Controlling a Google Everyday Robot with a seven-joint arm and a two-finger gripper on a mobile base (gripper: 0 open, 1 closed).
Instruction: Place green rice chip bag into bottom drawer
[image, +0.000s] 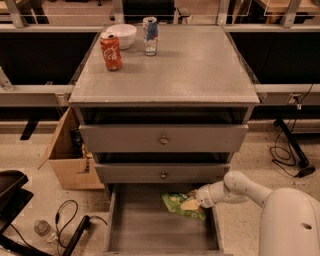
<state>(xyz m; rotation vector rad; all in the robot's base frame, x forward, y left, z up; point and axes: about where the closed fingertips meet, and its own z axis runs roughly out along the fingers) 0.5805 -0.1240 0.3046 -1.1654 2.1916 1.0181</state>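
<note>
The green rice chip bag (183, 204) lies tilted over the right rear part of the open bottom drawer (145, 230), a grey tray pulled out at the foot of the cabinet. My gripper (199, 200) reaches in from the right on a white arm and sits at the bag's right end, touching it. The fingertips are hidden against the bag. The two upper drawers with round knobs are closed.
On the cabinet top stand a red soda can (110, 51), a white bowl (122, 35) and a blue-and-white can (150, 35). A cardboard box (70, 150) sits left of the cabinet. Cables and a small bottle (42, 228) lie on the floor at the left.
</note>
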